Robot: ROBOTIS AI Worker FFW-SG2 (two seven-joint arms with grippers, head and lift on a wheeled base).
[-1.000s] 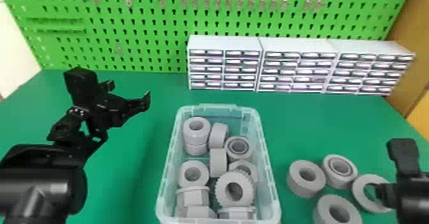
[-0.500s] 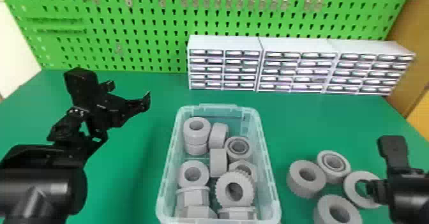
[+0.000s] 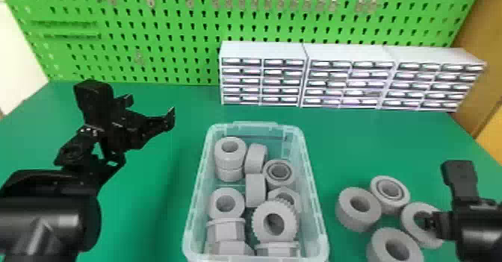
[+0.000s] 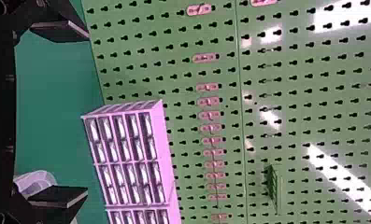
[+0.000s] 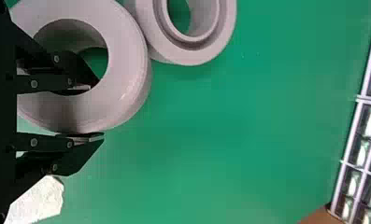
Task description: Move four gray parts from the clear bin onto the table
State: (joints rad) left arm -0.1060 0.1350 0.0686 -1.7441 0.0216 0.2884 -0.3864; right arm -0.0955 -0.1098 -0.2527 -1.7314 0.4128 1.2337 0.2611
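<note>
- Half open at right gripper (image 3: pixel 429 222), astride a gray ring's (image 3: pixel 409 220) wall, with one finger in its hole; cannot tell whether clamped
- Beside three other gray parts (image 3: pixel 358 220) on the table (image 3: pixel 149 212)
- More in clear bin (image 3: pixel 316 220), farther left
- Wide open at left gripper (image 3: pixel 151 110), left of bin

Green pegboard (image 3: pixel 168 52) behind white drawer cabinets (image 3: pixel 261 50) on a green tabletop (image 3: pixel 157 212).
</note>
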